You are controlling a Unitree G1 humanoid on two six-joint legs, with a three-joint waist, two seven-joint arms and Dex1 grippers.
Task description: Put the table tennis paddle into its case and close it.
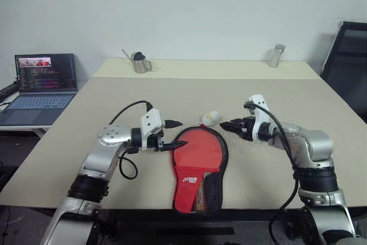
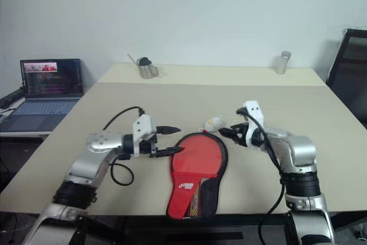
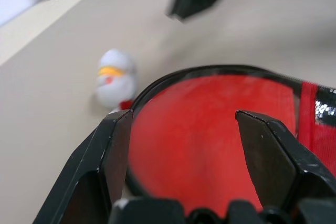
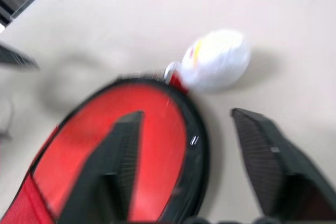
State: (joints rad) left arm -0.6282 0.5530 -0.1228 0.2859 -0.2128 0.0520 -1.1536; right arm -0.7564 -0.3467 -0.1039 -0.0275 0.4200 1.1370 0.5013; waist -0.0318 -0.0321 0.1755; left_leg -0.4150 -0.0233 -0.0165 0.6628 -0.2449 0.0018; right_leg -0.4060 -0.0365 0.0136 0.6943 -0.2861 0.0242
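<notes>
Case: red, white logo unreadable | left gripper jaws apart | right gripper jaws apart

Red case with black zipper edging and white logo between my hands, white-and-yellow charm just ahead of my right gripper, black fingers on both, beige table, silver cup.

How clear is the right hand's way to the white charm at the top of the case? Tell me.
Probably clear. The right hand hangs open just beside the charm, with only bare table between them. The left hand is at the left edge of the case.
</notes>
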